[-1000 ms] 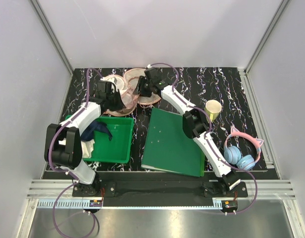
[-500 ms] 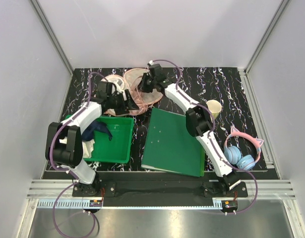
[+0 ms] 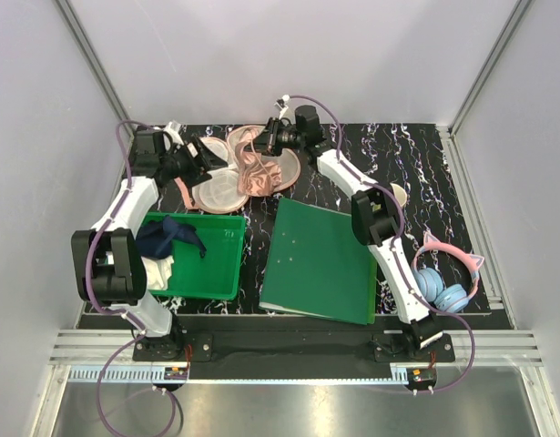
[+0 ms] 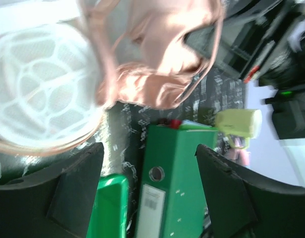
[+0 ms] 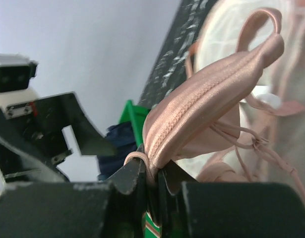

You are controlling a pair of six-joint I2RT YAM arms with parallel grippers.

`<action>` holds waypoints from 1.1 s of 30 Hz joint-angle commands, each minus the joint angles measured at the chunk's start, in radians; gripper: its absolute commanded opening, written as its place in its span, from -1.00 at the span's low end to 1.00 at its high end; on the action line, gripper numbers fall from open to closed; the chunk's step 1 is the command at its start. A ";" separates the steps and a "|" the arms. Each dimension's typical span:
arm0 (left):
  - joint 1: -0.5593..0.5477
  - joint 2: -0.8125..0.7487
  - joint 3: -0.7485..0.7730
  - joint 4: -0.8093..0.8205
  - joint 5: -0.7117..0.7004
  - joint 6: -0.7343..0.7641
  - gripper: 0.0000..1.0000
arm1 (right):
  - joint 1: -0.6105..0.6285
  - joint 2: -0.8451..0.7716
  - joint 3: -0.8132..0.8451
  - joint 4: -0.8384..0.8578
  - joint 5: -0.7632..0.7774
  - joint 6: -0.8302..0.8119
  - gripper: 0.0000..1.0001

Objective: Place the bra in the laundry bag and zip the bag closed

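The laundry bag [image 3: 218, 189] lies open at the back of the table, its white mesh inside [image 4: 43, 84] facing up. The shiny salmon-pink bra [image 3: 255, 171] is heaped on the bag's right half. My right gripper [image 3: 270, 138] is shut on a ribbed edge of the bra [image 5: 212, 89] and holds it raised; in the right wrist view the jaws [image 5: 154, 173] pinch the fabric, with a thin strap looped over one finger. My left gripper [image 3: 196, 162] stands open and empty above the bag's left half. In its own view [image 4: 150, 183] the bra [image 4: 162, 59] hangs beyond its fingers.
A green bin [image 3: 216, 259] at front left holds a dark blue cloth [image 3: 166, 238] and a white cloth [image 3: 157, 271]. A green binder [image 3: 320, 259] lies in the middle. A yellow cup [image 3: 400, 191] and pink-blue headphones [image 3: 443, 278] sit at right.
My left gripper opened, let go and rose. My right gripper shut on the bra's edge and rose nearly straight up, drawing the bra over the bag's right half.
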 commanded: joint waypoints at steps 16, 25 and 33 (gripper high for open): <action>-0.009 -0.012 -0.122 0.706 0.147 -0.633 0.81 | -0.023 -0.251 -0.167 0.550 -0.179 0.425 -0.83; -0.109 -0.007 -0.214 1.017 0.013 -1.013 0.85 | -0.009 -0.300 -0.243 0.641 -0.174 0.492 -0.88; -0.127 0.001 -0.210 1.081 0.010 -1.040 0.19 | 0.008 -0.384 -0.418 0.687 -0.193 0.492 -0.89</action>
